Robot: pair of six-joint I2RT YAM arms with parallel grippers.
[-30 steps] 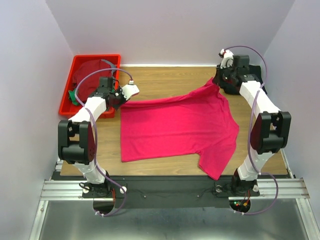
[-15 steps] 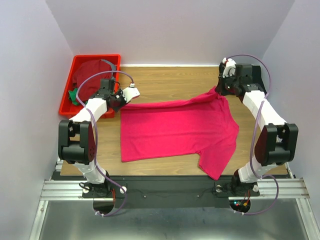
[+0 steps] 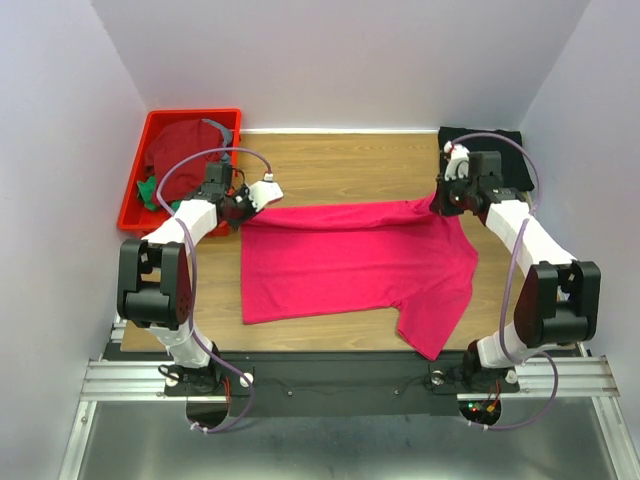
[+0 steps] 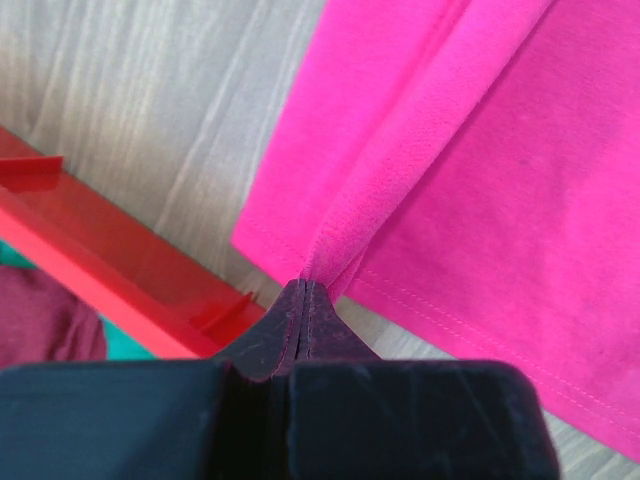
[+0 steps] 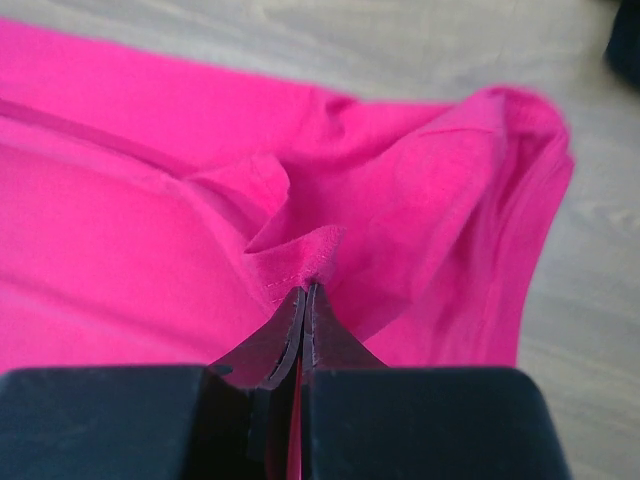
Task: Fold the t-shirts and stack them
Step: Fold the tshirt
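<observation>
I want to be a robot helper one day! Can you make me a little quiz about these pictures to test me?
1. True or false: the left gripper and the right gripper are both shut on the pink t-shirt.
2. The red bin sits at the table's: A far left corner, B far right corner, C near middle.
3. Fill in: the far-right shirt is coloured ____.
Key: 1 true; 2 A; 3 black.
</observation>
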